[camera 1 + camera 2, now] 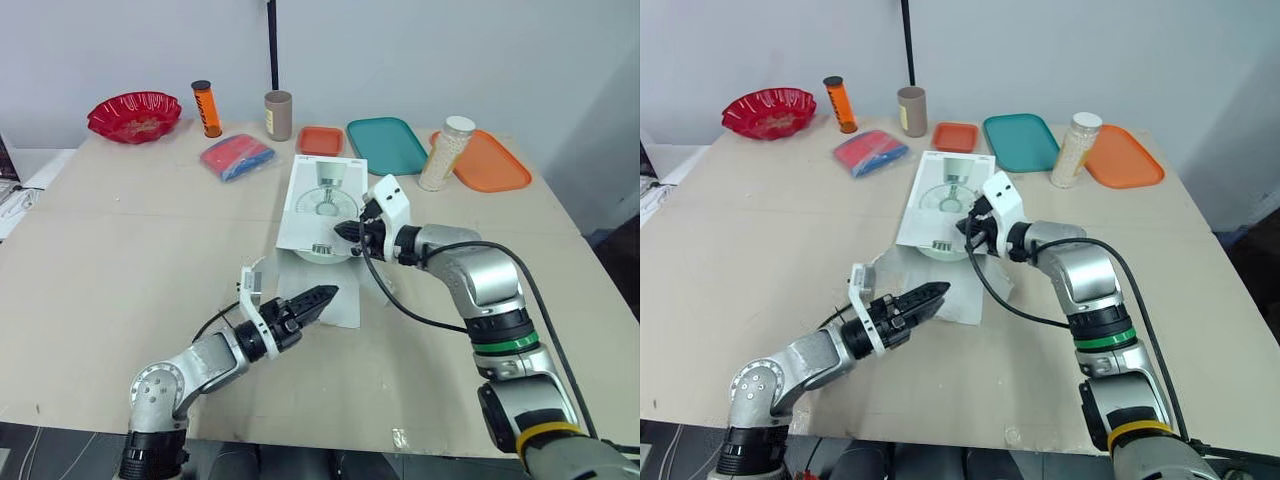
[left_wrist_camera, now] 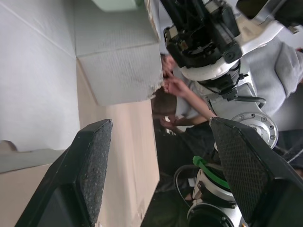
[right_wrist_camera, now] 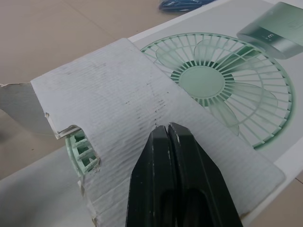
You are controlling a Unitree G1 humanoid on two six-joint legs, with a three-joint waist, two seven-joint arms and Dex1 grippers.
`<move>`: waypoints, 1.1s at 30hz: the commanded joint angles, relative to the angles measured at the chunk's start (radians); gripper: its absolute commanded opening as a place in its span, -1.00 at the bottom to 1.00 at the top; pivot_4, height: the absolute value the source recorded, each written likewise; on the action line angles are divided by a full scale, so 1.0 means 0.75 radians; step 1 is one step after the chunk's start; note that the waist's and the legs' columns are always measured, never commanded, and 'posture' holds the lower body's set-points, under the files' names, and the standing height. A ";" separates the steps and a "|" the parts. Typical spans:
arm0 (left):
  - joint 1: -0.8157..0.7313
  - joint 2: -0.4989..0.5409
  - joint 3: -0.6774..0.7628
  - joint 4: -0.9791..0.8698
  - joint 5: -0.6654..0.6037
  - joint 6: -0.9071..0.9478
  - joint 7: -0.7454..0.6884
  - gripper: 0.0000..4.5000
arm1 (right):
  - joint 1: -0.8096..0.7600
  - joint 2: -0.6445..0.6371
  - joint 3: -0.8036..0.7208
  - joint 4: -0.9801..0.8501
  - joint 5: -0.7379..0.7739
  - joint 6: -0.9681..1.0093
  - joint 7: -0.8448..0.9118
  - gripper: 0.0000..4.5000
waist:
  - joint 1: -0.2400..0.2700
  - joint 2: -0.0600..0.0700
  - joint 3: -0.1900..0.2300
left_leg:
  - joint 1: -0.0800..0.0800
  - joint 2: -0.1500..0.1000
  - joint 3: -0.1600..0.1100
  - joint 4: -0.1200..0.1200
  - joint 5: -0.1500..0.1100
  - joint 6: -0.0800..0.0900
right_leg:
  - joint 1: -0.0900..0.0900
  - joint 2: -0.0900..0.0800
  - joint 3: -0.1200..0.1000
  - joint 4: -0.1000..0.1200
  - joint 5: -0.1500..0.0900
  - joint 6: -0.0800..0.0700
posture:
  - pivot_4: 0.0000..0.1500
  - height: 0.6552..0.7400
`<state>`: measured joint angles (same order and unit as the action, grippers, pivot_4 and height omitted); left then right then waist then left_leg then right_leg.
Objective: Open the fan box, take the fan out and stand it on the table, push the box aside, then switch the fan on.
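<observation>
Here the right hand (image 1: 346, 231) is closed, tips together on the grey corrugated flap (image 3: 118, 90) of the white cardboard fan box (image 1: 322, 190), laid flat on the tan surface (image 1: 120, 250); the left hand (image 1: 322, 296) is held wide near its open end. Light, tearable card is judged, so the flap's edge is best pinched. The pale green fan grille (image 3: 81, 152) is disclosed by the right wrist view.

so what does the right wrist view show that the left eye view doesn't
Right wrist view: the green fan grille peeking through a torn notch in the cardboard flap. Left eye view: the left tool, open, near the fan box, plus the red bowl and teal tray farther back. Both: that box's printed fan and the right tool, shut, over the flap.
</observation>
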<state>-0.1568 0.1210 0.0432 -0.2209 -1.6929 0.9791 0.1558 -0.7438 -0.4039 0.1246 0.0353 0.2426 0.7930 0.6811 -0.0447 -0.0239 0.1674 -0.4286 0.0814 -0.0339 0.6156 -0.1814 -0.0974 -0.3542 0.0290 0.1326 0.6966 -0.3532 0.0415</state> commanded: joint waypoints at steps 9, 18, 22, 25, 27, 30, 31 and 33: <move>-0.194 -0.093 0.029 0.289 0.161 -0.102 -0.096 0.57 | 0.023 -0.031 0.008 -0.032 -0.004 0.040 -0.010 -1.00 | 0.000 0.000 0.000 | -0.001 -0.001 0.000 0.000 0.000 0.000 | 0.000 0.000 0.000 -0.001 0.000 0.000 | 1.00 0.97; -0.267 -0.172 0.103 0.384 0.248 -0.155 -0.101 0.57 | 0.021 -0.027 0.003 -0.044 -0.002 0.047 -0.026 -1.00 | 0.001 0.000 0.000 | -0.001 -0.001 0.000 0.000 0.000 0.000 | 0.000 0.000 0.000 -0.001 0.000 0.001 | 1.00 0.97; -0.278 -0.207 0.127 0.409 0.283 -0.161 -0.100 0.57 | 0.033 -0.033 0.001 -0.065 0.000 0.055 -0.029 -1.00 | 0.000 0.000 0.000 | -0.001 -0.001 0.000 0.000 0.000 0.000 | 0.000 0.000 0.000 -0.001 0.000 0.001 | 1.00 0.97; -0.287 -0.230 0.144 0.419 0.299 -0.162 -0.091 0.57 | 0.038 -0.039 0.004 -0.077 -0.002 0.062 -0.029 -1.00 | 0.001 -0.001 0.000 | -0.001 -0.001 0.000 0.000 0.000 0.000 | 0.000 0.000 0.000 -0.001 0.000 0.001 | 1.00 0.97; -0.292 -0.242 0.153 0.425 0.312 -0.166 -0.091 0.57 | 0.040 -0.040 0.003 -0.082 0.000 0.066 -0.031 -1.00 | 0.001 -0.001 0.000 | -0.001 -0.001 0.000 0.000 0.000 0.000 | 0.000 0.000 0.000 -0.001 0.000 0.001 | 1.00 0.97; -0.318 -0.280 0.178 0.460 0.356 -0.203 -0.076 0.57 | 0.043 -0.039 0.001 -0.087 0.002 0.073 -0.035 -1.00 | 0.001 -0.001 0.000 | -0.001 -0.001 0.000 0.000 0.000 0.000 | 0.000 -0.001 0.000 -0.001 0.000 0.001 | 1.00 0.97; -0.324 -0.289 0.185 0.466 0.360 -0.209 -0.075 0.57 | 0.044 -0.039 0.001 -0.090 0.003 0.075 -0.036 -1.00 | 0.001 -0.001 0.000 | -0.001 -0.001 -0.001 0.000 0.000 0.000 | 0.000 -0.001 -0.001 -0.001 0.000 0.001 | 1.00 0.97; -0.334 -0.295 0.192 0.467 0.376 -0.207 -0.075 0.47 | 0.045 -0.038 0.003 -0.094 0.004 0.076 -0.038 -1.00 | 0.001 -0.001 0.001 | -0.001 -0.001 -0.001 0.000 0.000 0.000 | 0.000 -0.001 0.000 -0.001 0.000 0.001 | 1.00 0.97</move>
<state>-0.3964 -0.0967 0.1766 0.1287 -1.4168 0.8275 0.1021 -0.7239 -0.4220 0.1215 -0.0200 0.2467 0.8318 0.6533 -0.0443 -0.0248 0.1679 -0.4296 0.0804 -0.0343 0.6157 -0.1814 -0.0975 -0.3542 0.0286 0.1324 0.6955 -0.3534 0.0425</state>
